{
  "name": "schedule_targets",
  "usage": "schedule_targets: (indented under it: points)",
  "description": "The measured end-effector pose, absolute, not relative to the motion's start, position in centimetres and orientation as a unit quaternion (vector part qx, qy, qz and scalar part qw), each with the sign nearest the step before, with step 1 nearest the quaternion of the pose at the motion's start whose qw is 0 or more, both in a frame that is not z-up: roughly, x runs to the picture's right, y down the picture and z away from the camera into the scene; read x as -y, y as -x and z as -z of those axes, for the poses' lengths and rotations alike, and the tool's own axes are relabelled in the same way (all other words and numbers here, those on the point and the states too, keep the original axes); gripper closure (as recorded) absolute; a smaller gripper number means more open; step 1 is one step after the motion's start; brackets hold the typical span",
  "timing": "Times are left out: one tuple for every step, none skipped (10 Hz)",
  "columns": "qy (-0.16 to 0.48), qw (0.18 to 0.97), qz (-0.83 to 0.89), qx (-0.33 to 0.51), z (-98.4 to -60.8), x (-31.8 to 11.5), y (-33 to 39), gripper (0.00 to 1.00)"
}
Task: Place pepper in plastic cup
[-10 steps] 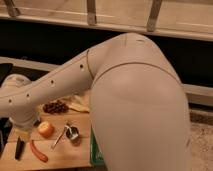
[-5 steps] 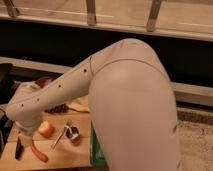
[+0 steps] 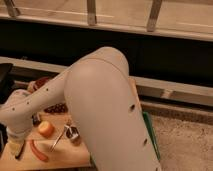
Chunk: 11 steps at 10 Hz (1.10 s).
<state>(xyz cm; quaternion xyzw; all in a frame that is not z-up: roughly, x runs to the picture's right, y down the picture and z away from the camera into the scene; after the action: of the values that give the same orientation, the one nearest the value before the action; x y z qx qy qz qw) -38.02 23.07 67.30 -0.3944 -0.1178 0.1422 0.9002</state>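
Observation:
The red-orange pepper (image 3: 38, 150) lies on the wooden table (image 3: 60, 156) near its front left. My gripper (image 3: 16, 148) hangs at the end of the white arm (image 3: 100, 110), low over the table's left edge, just left of the pepper. The plastic cup does not show; the arm may hide it.
A round orange fruit (image 3: 46, 128) sits behind the pepper. A small metal cup with a long handle (image 3: 73, 134) stands to its right. A dark maroon bowl (image 3: 56, 108) is partly hidden under the arm. A green edge (image 3: 151, 134) shows at the table's right. A dark counter runs behind.
The arm's large upper link has swung left and now covers more of the table. The gripper has come down beside the pepper. The pepper, fruit and metal cup have not moved.

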Motion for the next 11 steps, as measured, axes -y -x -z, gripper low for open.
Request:
schedule_targets:
  points:
    - [0.393,0.901,-0.144,0.116,-67.5,-22.9,37.8,0.29]
    - [0.394,0.901,-0.143,0.116,-67.5,-23.0,37.8,0.29]
    - [0.394,0.901,-0.143,0.117,-67.4,-23.0,37.9,0.29]
    - [0.393,0.901,-0.143,0.116,-67.5,-22.9,37.8,0.29]
    - [0.39,0.902,-0.143,0.114,-67.6,-22.8,37.8,0.29]
    - [0.392,0.903,-0.14,0.11,-67.9,-23.2,38.0,0.29]
    - [0.392,0.903,-0.139,0.106,-68.1,-23.8,38.2,0.29]
    - [0.392,0.904,-0.139,0.105,-68.4,-24.3,38.5,0.29]
    - [0.392,0.904,-0.139,0.105,-68.7,-24.8,38.7,0.29]
    - [0.395,0.902,-0.14,0.103,-69.1,-25.4,38.8,0.29]
    - [0.397,0.901,-0.141,0.1,-69.5,-25.9,38.8,0.29]
